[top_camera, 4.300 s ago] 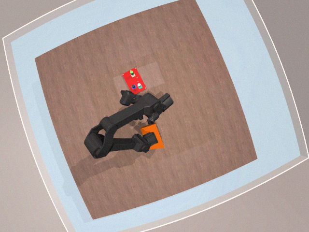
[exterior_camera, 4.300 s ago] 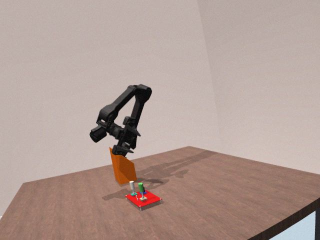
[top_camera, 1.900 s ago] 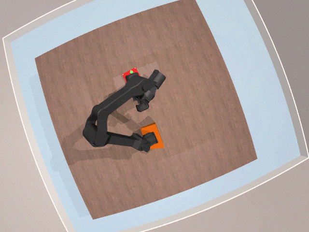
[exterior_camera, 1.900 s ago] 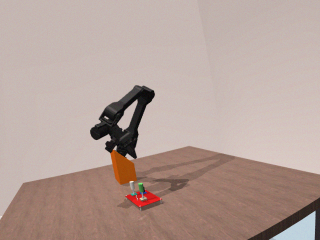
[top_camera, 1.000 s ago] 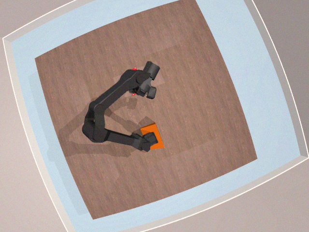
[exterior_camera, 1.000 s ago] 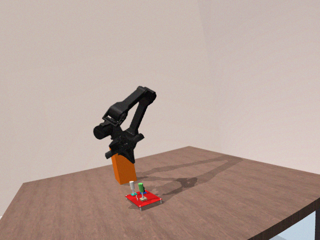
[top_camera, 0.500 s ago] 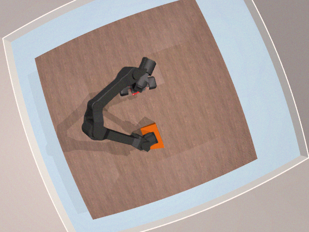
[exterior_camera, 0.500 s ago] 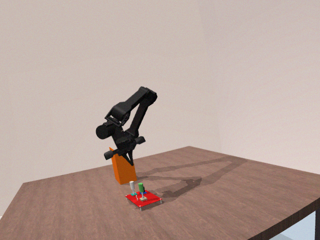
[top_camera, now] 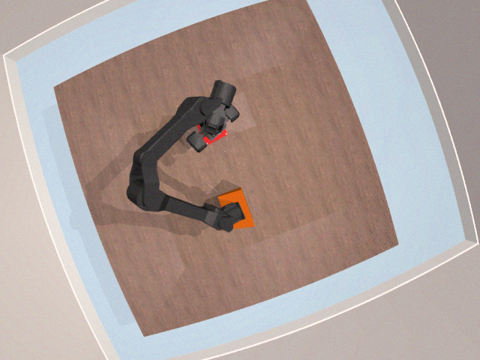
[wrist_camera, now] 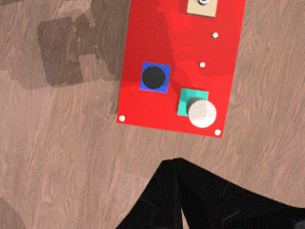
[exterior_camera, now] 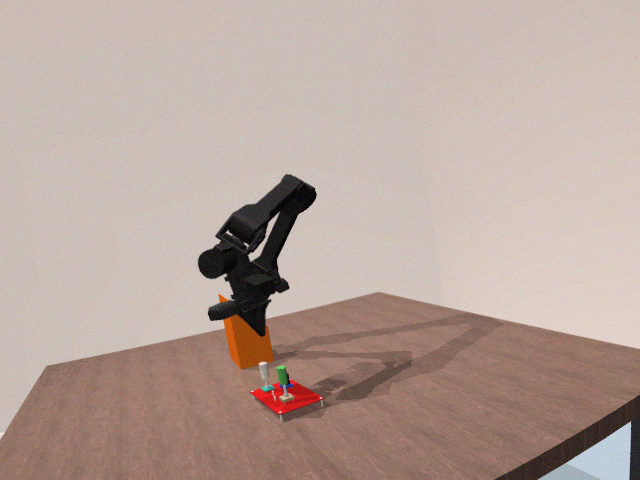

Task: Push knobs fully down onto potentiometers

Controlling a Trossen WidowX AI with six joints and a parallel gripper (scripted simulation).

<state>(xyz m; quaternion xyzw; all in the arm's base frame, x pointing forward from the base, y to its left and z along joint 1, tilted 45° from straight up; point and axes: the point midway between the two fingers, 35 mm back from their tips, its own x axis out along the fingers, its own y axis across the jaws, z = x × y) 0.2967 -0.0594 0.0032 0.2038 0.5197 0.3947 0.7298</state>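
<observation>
The red circuit board stands on short legs. The white knob stands high on its shaft above the teal potentiometer, bare shaft showing between them. The green knob also stands high above the beige potentiometer; it is outside the wrist view. The black knob is low at the blue potentiometer, partly hidden by the green knob in the exterior view. My gripper is shut and empty, above the knobs and touching none.
An orange block stands by the arm's base. Two thin pins rise from the board between the beige and teal potentiometers. The arm hides much of the board in the top view.
</observation>
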